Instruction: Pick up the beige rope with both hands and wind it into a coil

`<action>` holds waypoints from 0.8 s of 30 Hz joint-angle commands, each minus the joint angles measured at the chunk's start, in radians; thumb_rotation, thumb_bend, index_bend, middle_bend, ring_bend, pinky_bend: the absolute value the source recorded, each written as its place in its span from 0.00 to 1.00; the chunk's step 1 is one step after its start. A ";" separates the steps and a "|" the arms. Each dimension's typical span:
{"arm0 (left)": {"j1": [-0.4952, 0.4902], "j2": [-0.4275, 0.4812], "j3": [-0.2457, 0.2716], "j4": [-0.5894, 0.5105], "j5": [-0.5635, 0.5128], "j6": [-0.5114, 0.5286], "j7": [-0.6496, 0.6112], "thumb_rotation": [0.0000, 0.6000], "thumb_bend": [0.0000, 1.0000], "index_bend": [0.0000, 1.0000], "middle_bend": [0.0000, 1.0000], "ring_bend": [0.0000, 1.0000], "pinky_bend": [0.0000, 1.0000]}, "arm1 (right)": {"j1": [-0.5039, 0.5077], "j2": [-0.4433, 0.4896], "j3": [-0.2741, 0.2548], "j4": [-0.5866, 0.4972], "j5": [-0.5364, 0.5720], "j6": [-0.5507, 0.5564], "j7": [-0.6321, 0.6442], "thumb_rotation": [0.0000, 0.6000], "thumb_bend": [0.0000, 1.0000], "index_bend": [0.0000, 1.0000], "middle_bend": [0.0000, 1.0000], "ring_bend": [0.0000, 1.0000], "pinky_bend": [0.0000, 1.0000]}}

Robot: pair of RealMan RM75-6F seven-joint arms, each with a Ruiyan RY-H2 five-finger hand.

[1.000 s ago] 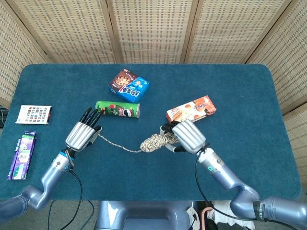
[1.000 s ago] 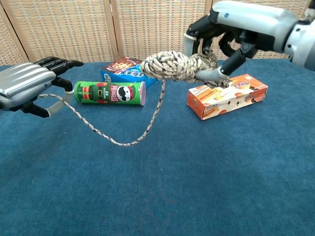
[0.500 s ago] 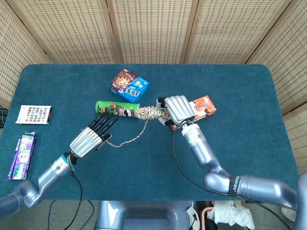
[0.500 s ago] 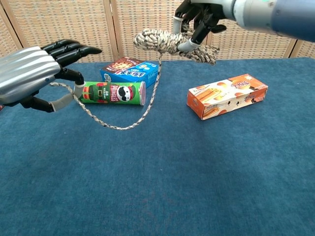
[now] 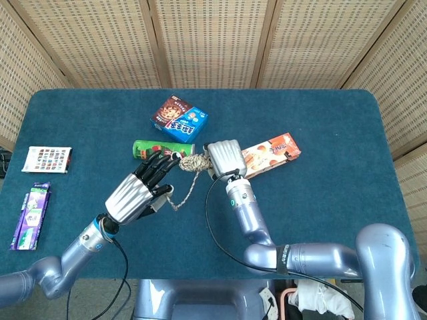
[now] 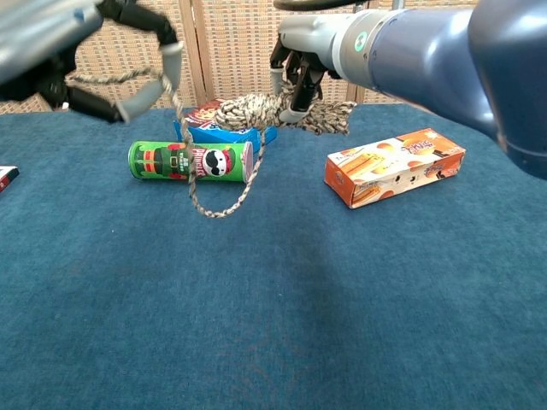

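Observation:
The beige rope is partly wound into a thick bundle (image 6: pixel 272 111) that my right hand (image 6: pixel 299 73) grips in the air above the table. In the head view the bundle (image 5: pixel 192 162) sits just left of the right hand (image 5: pixel 225 159). A loose strand (image 6: pixel 198 196) hangs from the bundle in a short loop in front of the can and rises to my left hand (image 6: pixel 81 47). My left hand (image 5: pixel 139 195) is raised high, and the strand runs between its thumb and fingers. The two hands are close together.
A green Pringles can (image 6: pixel 190 161) lies behind the hanging loop, with a blue cookie box (image 6: pixel 205 120) behind it. An orange snack box (image 6: pixel 395 166) lies to the right. A card (image 5: pixel 47 159) and a purple pack (image 5: pixel 32 215) lie at the table's left edge.
My left hand has risen, and the hands have come together. The right hand carried the bundle left, past the orange box to above the can. The slack loop has shortened.

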 commanded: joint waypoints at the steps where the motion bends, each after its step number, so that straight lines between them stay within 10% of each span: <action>1: -0.025 0.030 -0.077 -0.111 -0.091 -0.054 -0.013 1.00 0.55 0.84 0.00 0.00 0.00 | 0.000 -0.006 -0.008 0.001 -0.009 0.001 -0.001 1.00 0.75 0.67 0.77 0.63 1.00; 24: -0.179 -0.123 -0.456 -0.267 -0.679 -0.208 -0.129 1.00 0.57 0.85 0.00 0.00 0.00 | -0.051 -0.016 -0.105 0.006 -0.182 -0.112 0.110 1.00 0.75 0.67 0.77 0.63 1.00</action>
